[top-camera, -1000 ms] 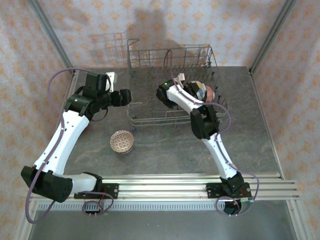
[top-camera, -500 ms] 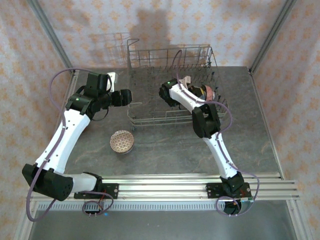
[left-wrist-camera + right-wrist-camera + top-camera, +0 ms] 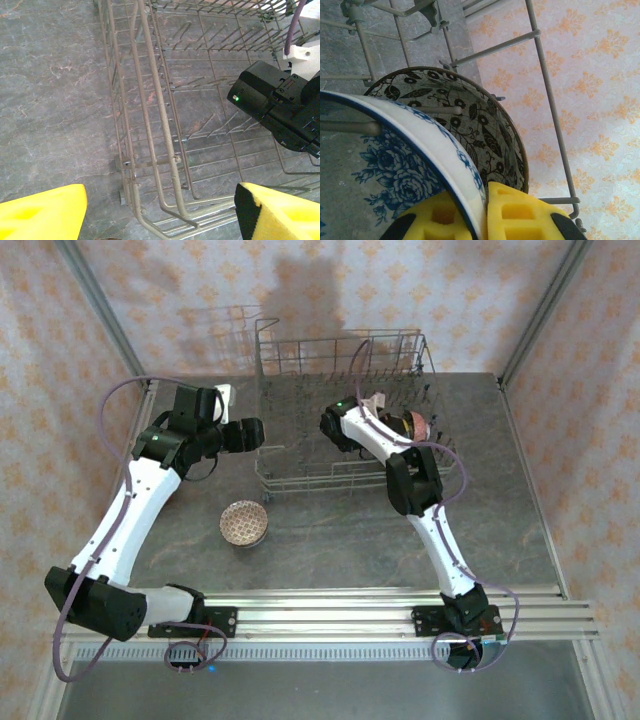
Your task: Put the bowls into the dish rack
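Note the shift over the last second: right gripper (image 3: 482, 215) carried farther right inside the dish rack (image 3: 295, 480), pads pinching the rim of the blue-floral bowl (image 3: 395, 165), just beside the upright black-leaf bowl (image 3: 470, 120); judge this placement nearly complete. Nearer, find the patterned bowl (image 3: 244, 523) waiting on the table (image 3: 330, 540), well apart from the spread left gripper (image 3: 160, 210) above the rack's left wall.

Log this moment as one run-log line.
right end effector: shut on blue-floral bowl in dish rack | left end effector: open at rack's left wall | patterned bowl on table
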### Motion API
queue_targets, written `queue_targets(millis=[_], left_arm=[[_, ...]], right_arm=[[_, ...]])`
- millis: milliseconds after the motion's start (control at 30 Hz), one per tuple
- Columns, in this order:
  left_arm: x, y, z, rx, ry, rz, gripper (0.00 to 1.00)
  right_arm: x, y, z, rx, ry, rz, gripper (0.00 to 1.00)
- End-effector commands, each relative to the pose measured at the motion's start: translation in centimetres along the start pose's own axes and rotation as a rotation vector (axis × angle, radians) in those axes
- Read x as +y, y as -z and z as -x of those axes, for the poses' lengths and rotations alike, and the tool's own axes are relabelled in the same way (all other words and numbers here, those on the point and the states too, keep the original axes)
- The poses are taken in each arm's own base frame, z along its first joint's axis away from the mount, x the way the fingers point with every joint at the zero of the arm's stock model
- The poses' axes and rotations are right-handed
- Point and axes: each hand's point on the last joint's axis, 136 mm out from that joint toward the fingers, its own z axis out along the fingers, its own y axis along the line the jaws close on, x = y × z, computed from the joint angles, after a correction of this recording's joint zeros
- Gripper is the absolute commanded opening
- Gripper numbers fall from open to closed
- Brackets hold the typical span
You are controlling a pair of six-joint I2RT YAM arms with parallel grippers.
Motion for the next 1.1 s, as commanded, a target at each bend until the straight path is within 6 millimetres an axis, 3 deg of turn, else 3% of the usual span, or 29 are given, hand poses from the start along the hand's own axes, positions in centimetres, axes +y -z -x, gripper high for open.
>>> queue_targets(millis=[0, 133, 167, 400, 633, 767, 1067], left_arm=[[-0.3, 0.4, 1.0, -0.024, 0.018, -0.017, 0.79], [-0.3, 0.4, 1.0, -0.022, 0.022, -0.016, 0.79], [-0.3, 0.4, 1.0, -0.022, 0.023, -0.018, 0.79], [-0.3, 0.4, 0.9, -0.022, 0.031, -0.019, 0.79], [-0.4, 0.3, 0.7, -0.012, 0.04, -0.021, 0.79], [-0.2, 0.1, 0.5, 0.002, 0.045, -0.014, 0.79], [0.2, -0.1, -0.2, 0.019, 0.068, 0.003, 0.79]], right_arm=[[-3.7, -1.1, -2.0, 0.102, 0.088, -0.015, 0.13], [-4.0, -0.9, -1.9, 0.112, 0.067, 0.012, 0.16], [-4.2, -0.9, -1.8, 0.113, 0.053, 0.016, 0.27], [-5.2, -0.6, -1.3, 0.099, 0.032, 0.033, 0.52], [-6.7, -0.1, -0.8, 0.083, 0.0, 0.053, 0.6], [-7.3, 0.3, -0.8, 0.081, -0.015, 0.087, 0.73], [-6.1, 1.0, -1.7, 0.094, -0.036, 0.236, 0.79]])
